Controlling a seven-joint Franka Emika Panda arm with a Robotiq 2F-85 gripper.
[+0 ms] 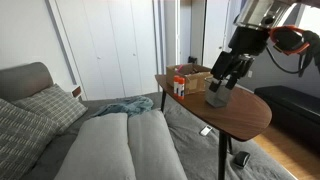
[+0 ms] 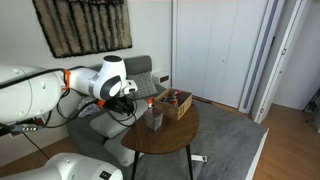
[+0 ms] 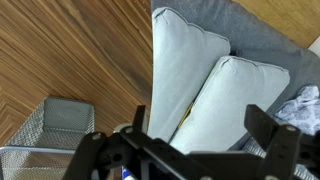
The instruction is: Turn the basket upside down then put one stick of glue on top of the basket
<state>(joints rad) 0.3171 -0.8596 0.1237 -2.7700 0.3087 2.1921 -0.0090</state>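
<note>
The small grey mesh basket (image 1: 218,98) stands on the round wooden table (image 1: 245,118), near its middle. It also shows in an exterior view (image 2: 154,119) and at the lower left of the wrist view (image 3: 50,135). It is upright, with its open top facing up. Two glue sticks (image 1: 180,86) with red-orange tops stand upright beside the brown box. My gripper (image 1: 228,78) hovers just above and beside the basket, apart from it. In the wrist view its fingers (image 3: 200,115) are spread wide with nothing between them.
A brown open box (image 1: 192,75) sits at the back of the table, also in an exterior view (image 2: 177,103). A grey sofa with cushions (image 3: 200,70) stands next to the table edge. White closet doors (image 1: 110,40) are behind.
</note>
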